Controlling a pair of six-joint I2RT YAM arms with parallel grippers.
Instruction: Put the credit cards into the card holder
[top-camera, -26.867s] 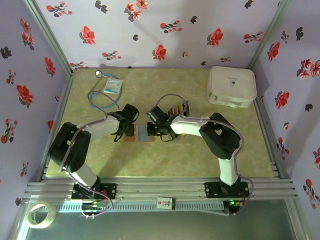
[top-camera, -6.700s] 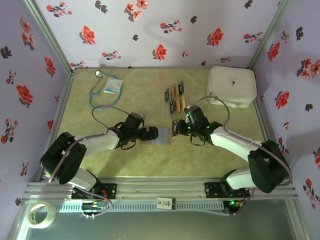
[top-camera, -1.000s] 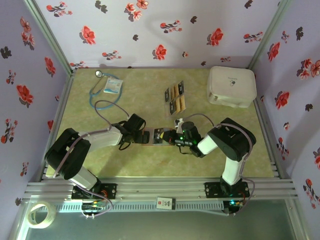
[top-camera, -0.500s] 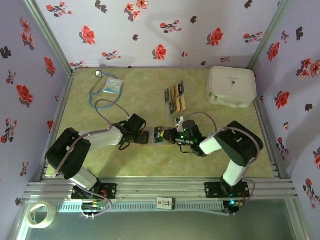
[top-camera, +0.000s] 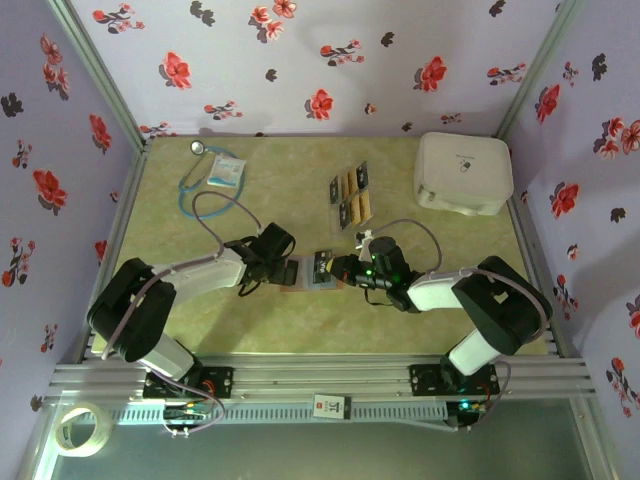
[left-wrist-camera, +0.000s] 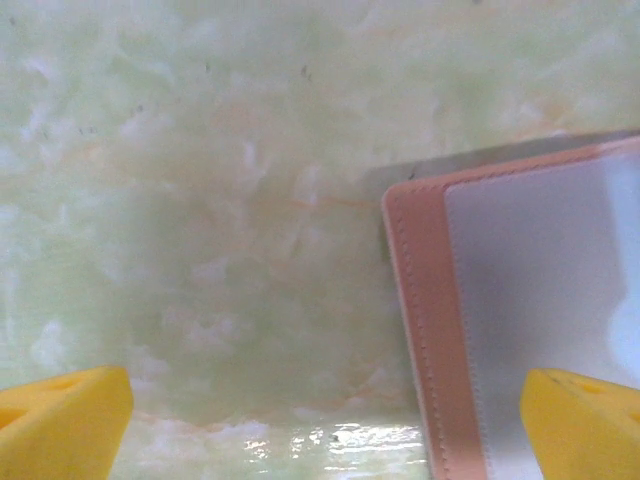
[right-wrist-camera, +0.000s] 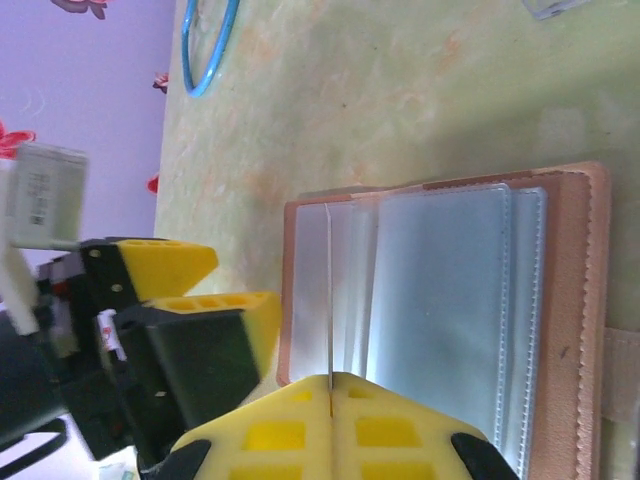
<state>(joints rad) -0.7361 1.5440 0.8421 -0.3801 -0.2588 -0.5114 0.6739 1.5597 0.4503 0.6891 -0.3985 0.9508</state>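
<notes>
Pinching a thin dark rectangular credit card (right-wrist-camera: 329, 290) edge-on in the right end effector (right-wrist-camera: 330, 402), just above the clear pockets of the flat reddish-brown leather card holder (right-wrist-camera: 565, 300), open at mid-bench (top-camera: 300, 325). Spread wide with the left end effector (left-wrist-camera: 325, 425) at the holder's corner; cannot tell whether pinning it. Could skid over the plastic rather than enter, if angled off the slot. Could shove the holder sideways if unpinned. Could collide, working so close together.
</notes>
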